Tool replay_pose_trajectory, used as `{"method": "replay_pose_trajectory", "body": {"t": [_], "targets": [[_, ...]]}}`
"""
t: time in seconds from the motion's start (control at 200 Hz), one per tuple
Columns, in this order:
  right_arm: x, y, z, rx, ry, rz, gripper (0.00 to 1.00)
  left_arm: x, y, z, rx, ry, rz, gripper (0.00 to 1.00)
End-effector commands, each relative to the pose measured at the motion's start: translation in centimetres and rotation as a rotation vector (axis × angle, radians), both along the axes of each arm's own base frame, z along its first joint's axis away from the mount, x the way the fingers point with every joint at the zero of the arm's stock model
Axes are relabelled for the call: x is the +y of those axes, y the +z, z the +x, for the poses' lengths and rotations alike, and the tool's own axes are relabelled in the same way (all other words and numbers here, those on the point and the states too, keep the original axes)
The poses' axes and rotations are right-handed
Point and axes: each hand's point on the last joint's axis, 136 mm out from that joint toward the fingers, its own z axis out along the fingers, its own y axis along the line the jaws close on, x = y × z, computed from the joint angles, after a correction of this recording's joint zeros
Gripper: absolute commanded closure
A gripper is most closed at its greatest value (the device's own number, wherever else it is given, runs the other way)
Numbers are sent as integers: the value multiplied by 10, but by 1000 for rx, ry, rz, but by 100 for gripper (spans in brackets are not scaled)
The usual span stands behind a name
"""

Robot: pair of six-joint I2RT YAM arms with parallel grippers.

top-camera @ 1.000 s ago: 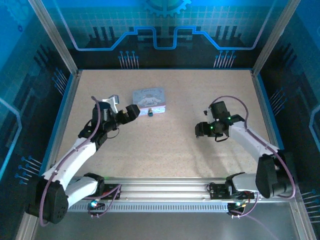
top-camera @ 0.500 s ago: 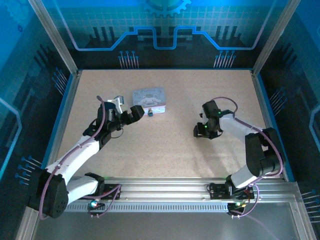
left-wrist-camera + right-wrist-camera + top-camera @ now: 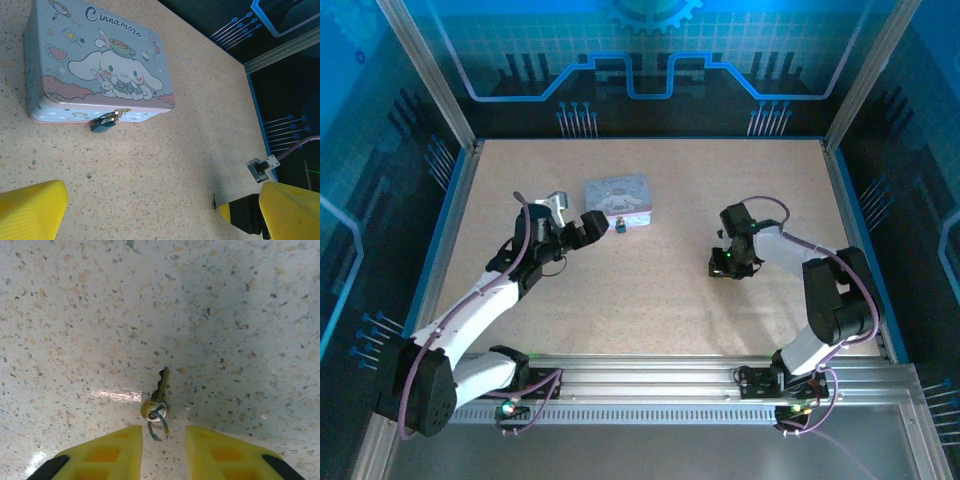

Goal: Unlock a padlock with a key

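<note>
The tin (image 3: 617,196) sits on the table (image 3: 650,300) toward the far edge, left of the middle. The padlock (image 3: 102,123) hangs at the clasp on its near wall, resting on the tabletop. The left gripper (image 3: 590,222) is high, just beside the tin's near left corner, its jaws spread wide and empty. The padlock lies ahead of them with bare table between. The key (image 3: 159,390) lies flat right of the middle, well apart from the tin, its ring (image 3: 159,427) pointing toward the right gripper (image 3: 164,442). That gripper's 2 fingers (image 3: 107,452) stand a narrow gap apart with the ring between their tips, neither pad touching it, so they grasp nothing. Bare table spreads around the key toward the right and near edges, and between the 2 arms.
</note>
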Motion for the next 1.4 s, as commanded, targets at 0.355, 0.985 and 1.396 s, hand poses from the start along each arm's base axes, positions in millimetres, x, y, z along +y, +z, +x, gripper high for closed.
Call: {"method": "replay_pose_trajectory", "body": {"t": [0.355, 0.985, 1.396], "targets": [[5, -5, 3, 13, 7, -16, 76, -6, 8, 1, -9, -17, -19, 1], [6, -12, 2, 23, 22, -41, 88, -5, 8, -2, -10, -12, -17, 1], [2, -9, 0, 12, 22, -60, 97, -4, 13, -4, -20, -14, -21, 1]]}}
